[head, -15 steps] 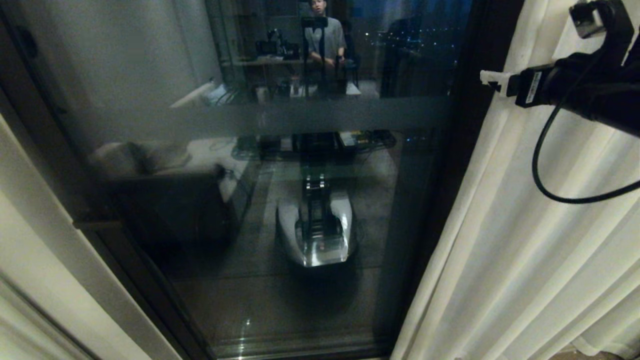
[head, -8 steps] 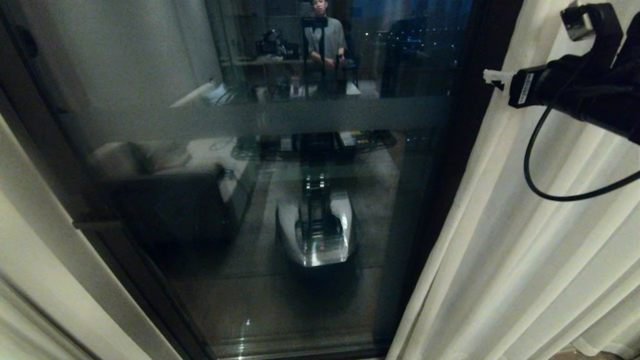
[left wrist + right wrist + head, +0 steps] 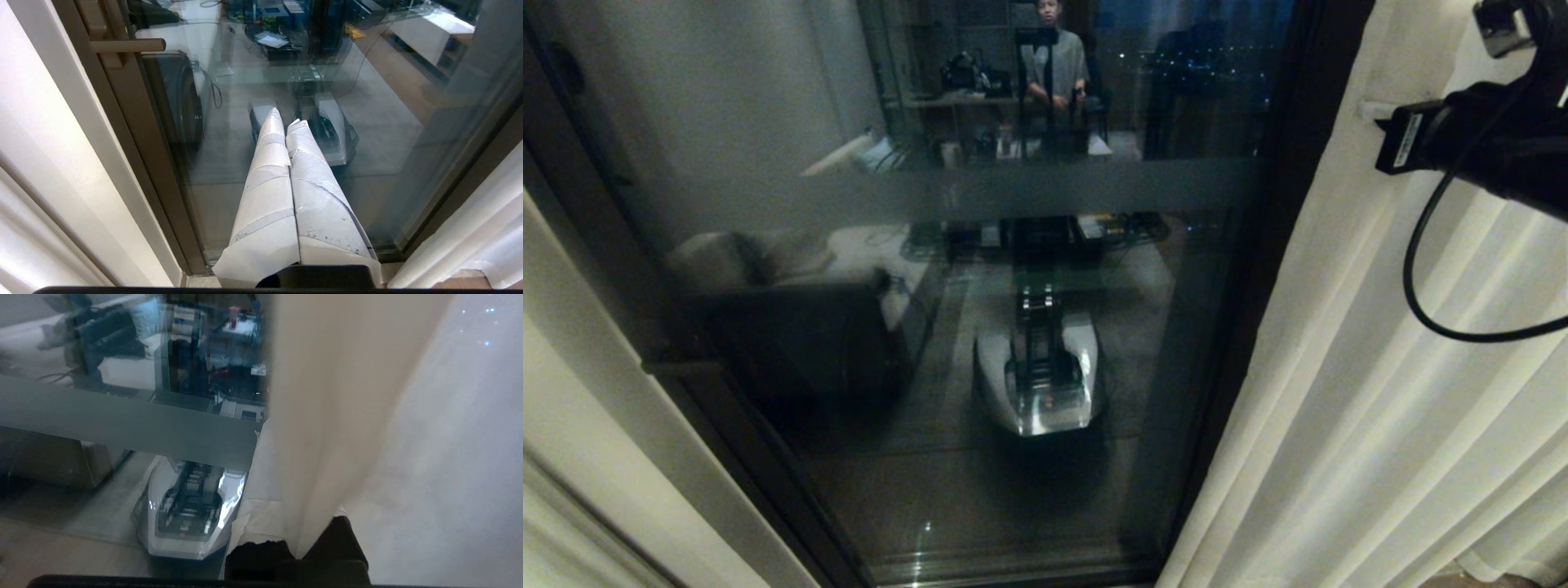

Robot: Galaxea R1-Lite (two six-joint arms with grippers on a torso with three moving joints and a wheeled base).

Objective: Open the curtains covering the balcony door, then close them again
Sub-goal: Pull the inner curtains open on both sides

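Note:
The balcony door (image 3: 980,269) fills the middle of the head view, its reflective glass bare between dark frame posts. The right curtain (image 3: 1380,408) hangs bunched at the right, and the left curtain (image 3: 572,457) shows at the lower left edge. My right gripper (image 3: 1370,110) is high at the right curtain's inner edge. In the right wrist view, the right gripper (image 3: 286,465) is shut on a cream fold of the right curtain (image 3: 327,396). My left gripper (image 3: 286,120) is parked low and shut on nothing, its taped fingers pointing at the glass.
A door handle (image 3: 126,45) sticks out from the left frame post. The glass reflects a person (image 3: 1054,57) standing behind me and my own white base (image 3: 1045,376). A black cable (image 3: 1421,294) loops down from the right arm in front of the curtain.
The right gripper's fingers have closed on the right curtain's edge, and the gripper has shifted slightly to the right. The left arm has not moved.

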